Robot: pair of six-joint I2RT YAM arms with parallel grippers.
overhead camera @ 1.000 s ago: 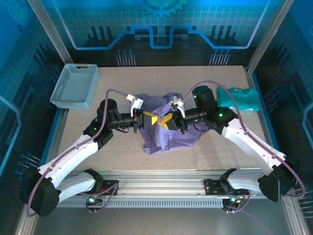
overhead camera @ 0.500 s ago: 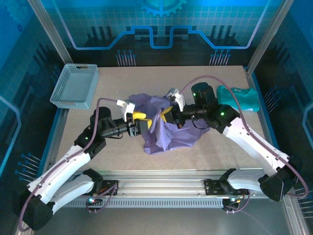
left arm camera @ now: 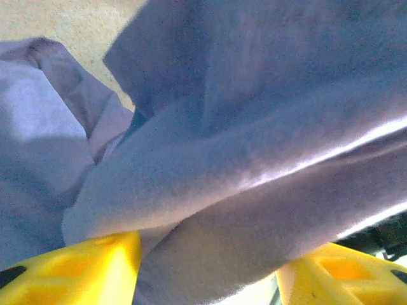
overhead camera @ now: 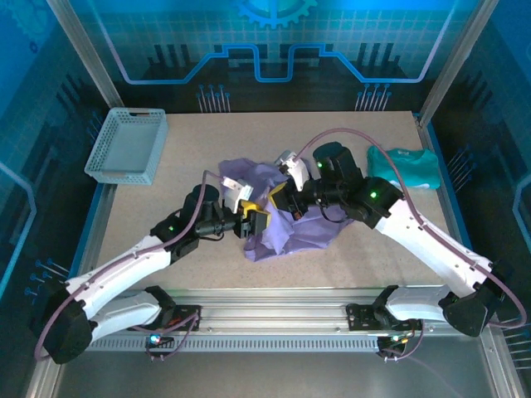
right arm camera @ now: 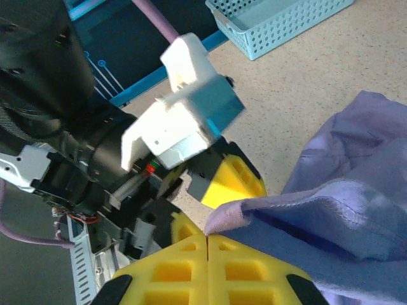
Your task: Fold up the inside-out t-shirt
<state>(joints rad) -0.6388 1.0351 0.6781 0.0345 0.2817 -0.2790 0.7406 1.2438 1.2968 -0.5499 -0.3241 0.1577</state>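
Observation:
The inside-out t-shirt [overhead camera: 311,232] is a crumpled lavender heap at the middle of the table. My right gripper [overhead camera: 280,199] is shut on an edge of it at the heap's upper left. In the right wrist view the yellow fingers [right arm camera: 172,270] meet, with the hem tip [right arm camera: 222,219] pinched at their seam. My left gripper [overhead camera: 259,220] is at the heap's left side. Its jaws stand apart in the left wrist view, and a thick fold of the t-shirt [left arm camera: 254,127] lies between the yellow fingers [left arm camera: 95,267].
A light blue mesh basket [overhead camera: 127,146] stands at the table's far left. A teal garment [overhead camera: 406,168] lies at the far right, just behind my right arm. Bare tabletop [overhead camera: 207,157] lies between basket and shirt. The two grippers are almost touching.
My left gripper has opened, pulled back to the left, then come forward lower against the shirt's left side. My right gripper has shifted slightly away, still holding the cloth.

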